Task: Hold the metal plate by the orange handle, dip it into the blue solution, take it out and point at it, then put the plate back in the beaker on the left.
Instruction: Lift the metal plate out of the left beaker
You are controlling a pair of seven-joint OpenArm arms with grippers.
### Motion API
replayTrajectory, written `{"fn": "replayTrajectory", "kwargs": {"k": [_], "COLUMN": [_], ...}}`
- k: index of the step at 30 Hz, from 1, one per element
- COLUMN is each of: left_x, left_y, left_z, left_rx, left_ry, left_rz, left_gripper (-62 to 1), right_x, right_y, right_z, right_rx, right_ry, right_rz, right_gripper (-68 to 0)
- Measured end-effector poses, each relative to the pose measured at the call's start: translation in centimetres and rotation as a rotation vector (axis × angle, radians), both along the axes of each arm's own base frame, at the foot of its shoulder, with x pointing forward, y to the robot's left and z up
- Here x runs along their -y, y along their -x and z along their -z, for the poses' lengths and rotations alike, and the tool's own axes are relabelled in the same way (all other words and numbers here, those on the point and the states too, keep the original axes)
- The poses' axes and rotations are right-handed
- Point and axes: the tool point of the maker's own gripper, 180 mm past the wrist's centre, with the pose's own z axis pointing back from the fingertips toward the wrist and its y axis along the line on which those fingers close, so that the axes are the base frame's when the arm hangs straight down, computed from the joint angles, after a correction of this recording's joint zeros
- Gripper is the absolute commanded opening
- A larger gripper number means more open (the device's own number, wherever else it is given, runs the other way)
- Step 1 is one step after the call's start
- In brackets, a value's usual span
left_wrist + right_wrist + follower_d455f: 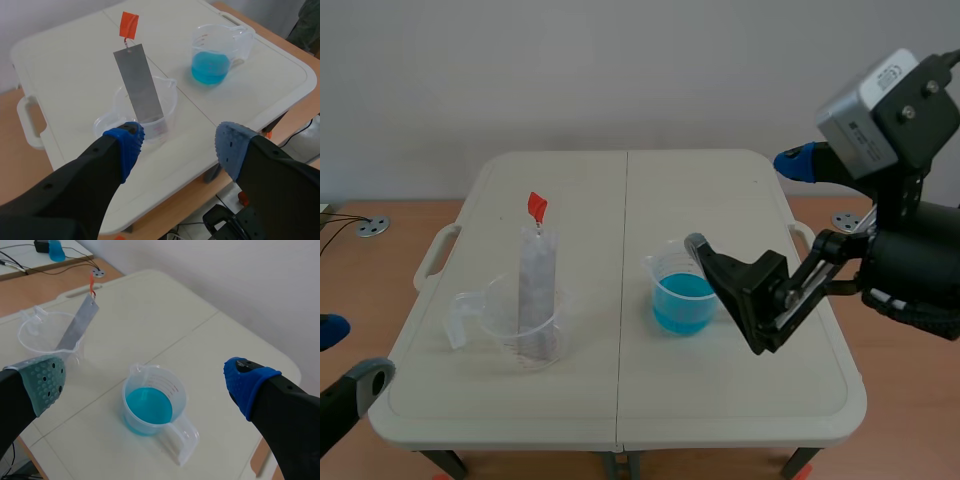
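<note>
One cream table [720, 200] w/ metal plate [535, 285], wood surround [380, 270], pale wall [620, 70].

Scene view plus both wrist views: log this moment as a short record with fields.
plate: metal plate leans in the clear beaker, orange handle on top
solution: blue solution in the right beaker, apart from the plate
left jaws: open, empty, short of the clear beaker
right jaws: open, empty, by the right beaker
task stage: plate not yet grasped
</note>
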Motion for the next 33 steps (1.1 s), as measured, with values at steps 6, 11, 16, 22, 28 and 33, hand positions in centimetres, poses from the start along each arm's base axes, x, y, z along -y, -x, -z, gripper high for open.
{"fn": "replayTrajectory", "kwargs": {"k": [6, 11, 16, 22, 28, 33], "left_x": [-1.1, -2.0, -2.3, -2.3, -2.3, -2.3], "left_y": [1.2, 1.8, 2.5, 3.1, 3.1, 3.1], "left_z": [0.3, 0.5, 0.8, 0.9, 1.0, 1.0], "left_rx": [-0.031, -0.048, -0.065, -0.074, -0.076, -0.076], "left_ry": [-0.025, -0.037, -0.051, -0.058, -0.060, -0.060], "left_rz": [-0.016, -0.051, -0.056, -0.048, -0.049, -0.049], "left_gripper": [-49.6, -54.5, -59.1, -59.1, -59.1, -59.1], "right_x": [-1.7, -2.6, -3.4, -5.7, -6.5, -6.4], "right_y": [-0.5, -1.0, -1.5, -1.6, -2.6, -4.2], "right_z": [-0.4, -0.6, -0.7, -0.1, 0.2, 0.6], "right_rx": [0.009, 0.011, 0.009, -0.044, -0.061, -0.056], "right_ry": [0.012, 0.036, 0.067, 0.048, 0.021, 0.057], "right_rz": [-0.043, -0.066, -0.085, -0.097, -0.080, -0.048], "right_gripper": [-1.2, -1.2, -1.2, -1.2, -1.2, -1.2]}}
